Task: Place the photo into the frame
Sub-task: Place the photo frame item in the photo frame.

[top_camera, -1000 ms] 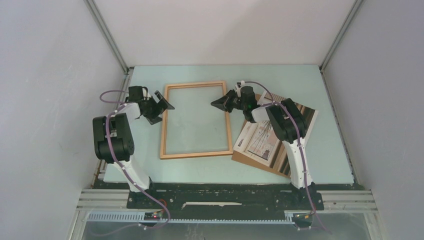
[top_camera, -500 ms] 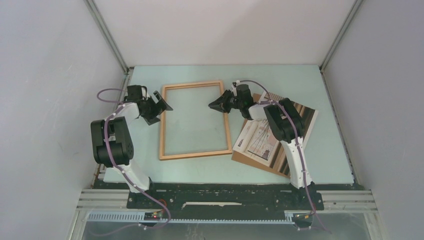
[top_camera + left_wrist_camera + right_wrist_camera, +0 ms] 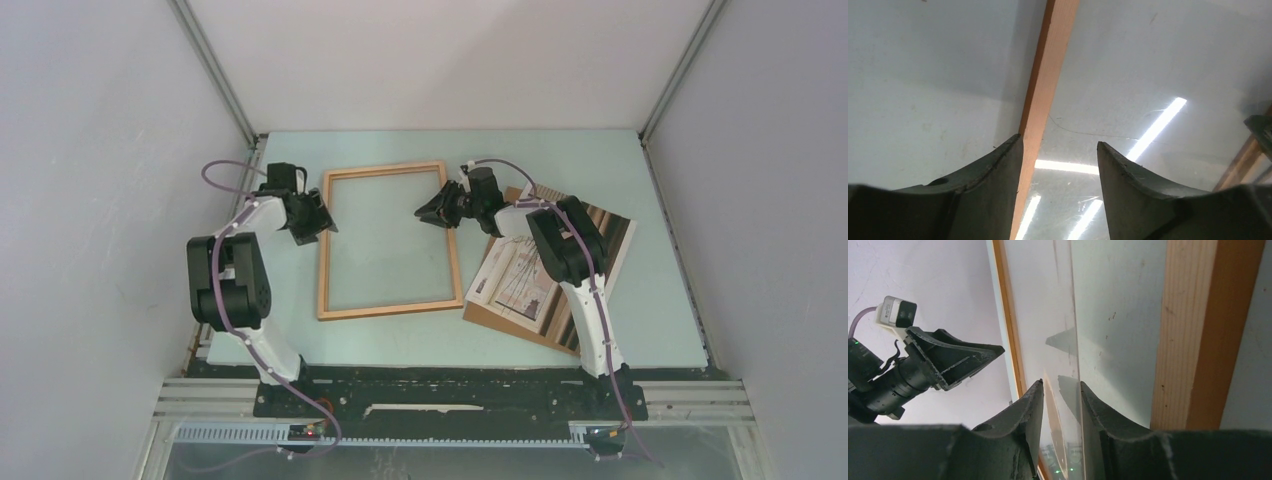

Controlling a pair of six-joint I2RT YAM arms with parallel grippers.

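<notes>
Pale green tabletop (image 3: 560,160) inside white walls filled the top view. The frame (image 3: 390,310) lay flat at mid-table, long sides running near to far. To its right the photo (image 3: 515,280) rested on a brown backing board (image 3: 505,325), both partly covered by the right arm. The left gripper (image 3: 318,215) sat at the frame's left rail, toward the far end. The right gripper (image 3: 430,212) reached just over the right rail, also toward the far end.

From the left wrist, the left gripper (image 3: 1060,145) stood moderately wide. The wooden rail (image 3: 1048,75) ran away from the inner edge of one finger (image 3: 993,175), and the other finger (image 3: 1133,185) hung over glossy glazing that mirrored ceiling lights. Nothing was clamped.

From the right wrist, the right gripper (image 3: 1060,390) showed only a narrow gap between its fingers (image 3: 1023,415). A thin pale edge ran down close to the right-hand one; I could not tell whether they touched. The frame's broad rail (image 3: 1198,340) lay to the right, and the left gripper (image 3: 955,360) showed across the opening.
</notes>
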